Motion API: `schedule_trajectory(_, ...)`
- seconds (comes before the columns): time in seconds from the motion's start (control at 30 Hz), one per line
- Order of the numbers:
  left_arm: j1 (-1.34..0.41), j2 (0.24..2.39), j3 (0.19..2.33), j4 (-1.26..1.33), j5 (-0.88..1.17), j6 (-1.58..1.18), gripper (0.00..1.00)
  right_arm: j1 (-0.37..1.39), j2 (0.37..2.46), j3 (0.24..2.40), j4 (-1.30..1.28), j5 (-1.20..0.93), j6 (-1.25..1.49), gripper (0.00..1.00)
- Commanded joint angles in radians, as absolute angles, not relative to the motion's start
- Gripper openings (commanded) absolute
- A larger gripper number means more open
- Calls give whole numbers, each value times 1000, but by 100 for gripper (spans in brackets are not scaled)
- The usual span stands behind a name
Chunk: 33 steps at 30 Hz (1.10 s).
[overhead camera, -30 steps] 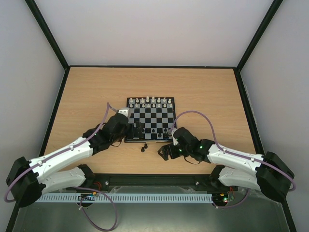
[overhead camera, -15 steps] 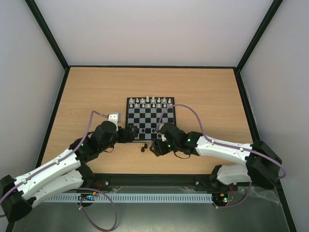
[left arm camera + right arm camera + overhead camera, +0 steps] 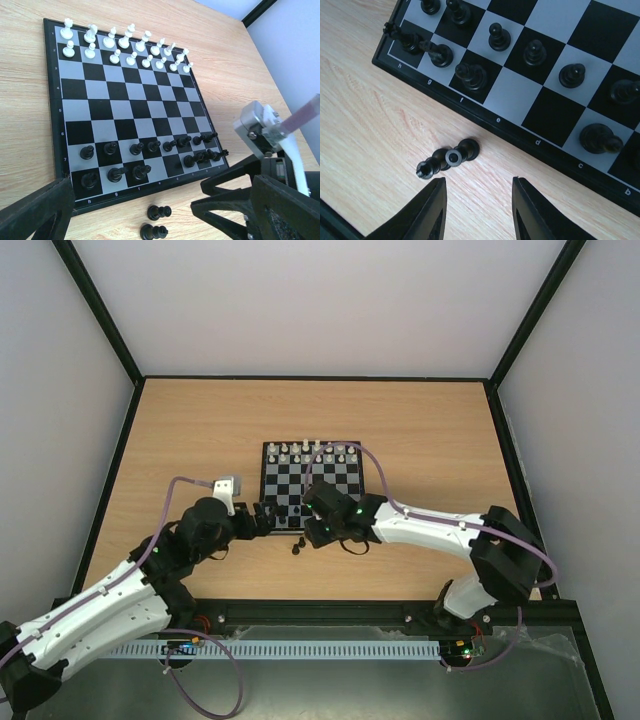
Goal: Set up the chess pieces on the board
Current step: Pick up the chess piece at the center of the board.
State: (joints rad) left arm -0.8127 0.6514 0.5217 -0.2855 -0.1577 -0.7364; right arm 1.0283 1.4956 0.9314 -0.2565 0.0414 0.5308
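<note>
The board (image 3: 312,480) lies mid-table, with white chess pieces (image 3: 120,42) in its two far rows and black chess pieces (image 3: 145,147) in the near rows. Two loose black pieces (image 3: 159,212) (image 3: 451,156) rest on the wood just off the board's near edge. My right gripper (image 3: 316,532) (image 3: 478,181) hovers right beside them. Its jaws are narrowed but open over bare wood, and the pieces sit ahead of the left fingertip (image 3: 436,192). My left gripper (image 3: 262,517) (image 3: 162,195) stands wide open at the board's near left corner, holding nothing.
The board's dark border (image 3: 520,137) runs close past the loose pieces. In the left wrist view, the right arm's black fingers (image 3: 225,192) and its wrist camera (image 3: 260,127) crowd the area to the right of the pieces. Black frame rails edge the table.
The right arm has swung left from the board's near right corner to the two loose pieces, and its jaws have narrowed. The left arm has drawn back to the board's near left corner.
</note>
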Motion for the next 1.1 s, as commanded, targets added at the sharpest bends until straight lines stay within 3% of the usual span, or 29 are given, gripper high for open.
schedule_trajectory(0.0, -804, 627, 502, -314, -169, -734, 99, 1046, 1555, 1000, -347, 84, 525, 37)
schedule_trajectory(0.4, -804, 573, 493, -333, -166, -736, 99, 1076, 1703, 1105, -395, 110, 516, 34)
schedule_trajectory(1.07, -805, 570, 490, -331, -166, -735, 99, 1095, 1759, 1122, -403, 119, 512, 34)
